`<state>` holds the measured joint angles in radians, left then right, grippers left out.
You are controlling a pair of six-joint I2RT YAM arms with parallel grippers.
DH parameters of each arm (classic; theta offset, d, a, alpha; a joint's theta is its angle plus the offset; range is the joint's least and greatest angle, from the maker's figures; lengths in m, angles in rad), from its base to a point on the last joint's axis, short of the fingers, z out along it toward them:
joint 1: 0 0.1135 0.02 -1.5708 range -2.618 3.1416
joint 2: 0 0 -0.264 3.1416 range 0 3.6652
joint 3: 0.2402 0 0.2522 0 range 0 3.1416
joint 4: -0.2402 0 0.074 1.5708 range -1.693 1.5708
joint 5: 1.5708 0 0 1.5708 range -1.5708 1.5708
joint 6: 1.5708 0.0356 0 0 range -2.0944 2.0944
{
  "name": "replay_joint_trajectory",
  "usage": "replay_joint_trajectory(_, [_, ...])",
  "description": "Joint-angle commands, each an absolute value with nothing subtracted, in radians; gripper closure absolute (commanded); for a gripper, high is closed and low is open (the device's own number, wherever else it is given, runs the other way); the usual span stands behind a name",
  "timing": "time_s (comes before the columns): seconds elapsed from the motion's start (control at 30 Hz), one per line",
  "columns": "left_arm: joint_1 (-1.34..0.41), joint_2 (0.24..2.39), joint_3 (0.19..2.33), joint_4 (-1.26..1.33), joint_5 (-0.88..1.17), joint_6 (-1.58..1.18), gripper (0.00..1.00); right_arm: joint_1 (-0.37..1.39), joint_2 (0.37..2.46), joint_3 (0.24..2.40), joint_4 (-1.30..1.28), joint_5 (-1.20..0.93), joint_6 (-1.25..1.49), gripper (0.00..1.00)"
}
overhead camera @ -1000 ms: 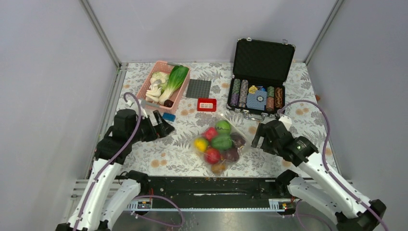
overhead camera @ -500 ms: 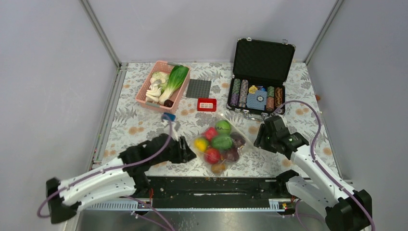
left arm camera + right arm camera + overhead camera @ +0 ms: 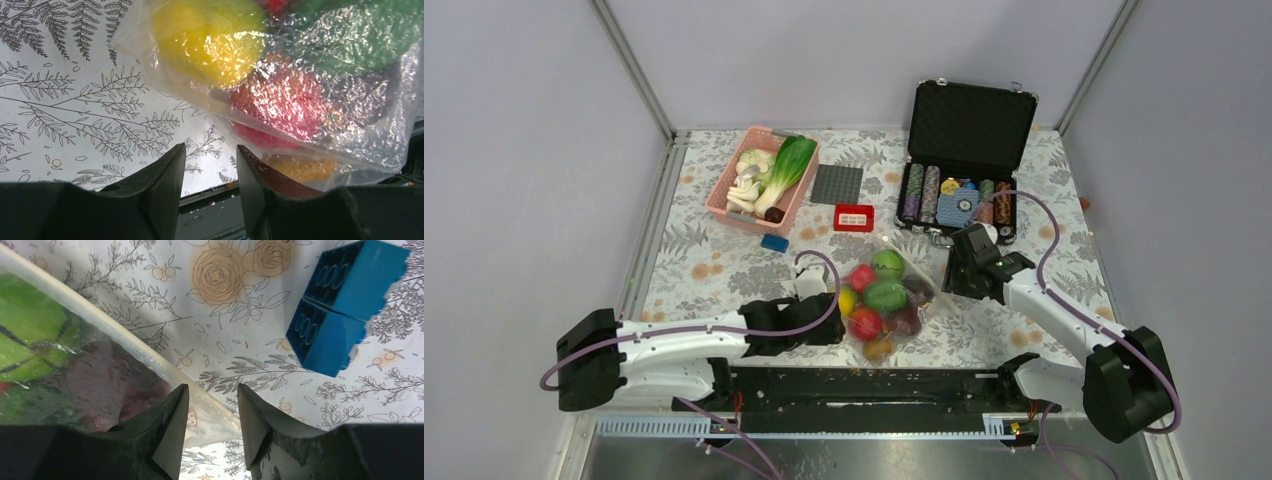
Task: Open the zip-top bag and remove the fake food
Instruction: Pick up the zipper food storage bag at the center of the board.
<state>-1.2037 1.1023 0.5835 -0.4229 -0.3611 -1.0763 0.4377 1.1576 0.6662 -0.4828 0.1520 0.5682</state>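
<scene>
Fingers (image 3: 160,192) moved in, flanking zip-top bag (image 3: 886,296)

Open tablecloth (image 3: 714,270) flanks the zip-top bag (image 3: 886,295); poker-chip case (image 3: 959,205) crowds behind.

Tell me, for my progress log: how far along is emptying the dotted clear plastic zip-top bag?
Done: nothing; the clear plastic zip-top bag looks shut, glossy plastic fake food inside. In hand: left gripper and right gripper, jaws apart, flank its edges. Left: grip, open, empty.
</scene>
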Motion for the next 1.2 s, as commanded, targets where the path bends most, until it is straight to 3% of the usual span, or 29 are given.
replay_joint_trajectory(0.0, [-1.209,1.135,0.612,-0.361,-0.412,-1.113,0.57,0.497,1.175,0.647,-0.445,0.191,0.547,0.52])
replay_joint_trajectory(0.23, [-1.174,1.249,0.644,-0.387,-0.427,-1.099,0.57,0.622,1.176,0.594,-0.447,0.207,0.590,0.52])
replay_joint_trajectory(0.53, [-1.007,1.326,0.753,-0.402,-0.397,-0.949,0.57,0.769,1.109,0.550,-0.459,0.185,0.706,0.51])
replay_joint_trajectory(0.77, [-0.908,1.369,0.864,-0.467,-0.407,-0.838,0.55,0.884,1.120,0.530,-0.338,0.095,0.756,0.49])
replay_joint_trajectory(1.17, [-0.852,1.087,0.760,-0.624,-0.488,-0.833,0.40,0.806,0.801,0.411,-0.426,0.189,0.802,0.37])
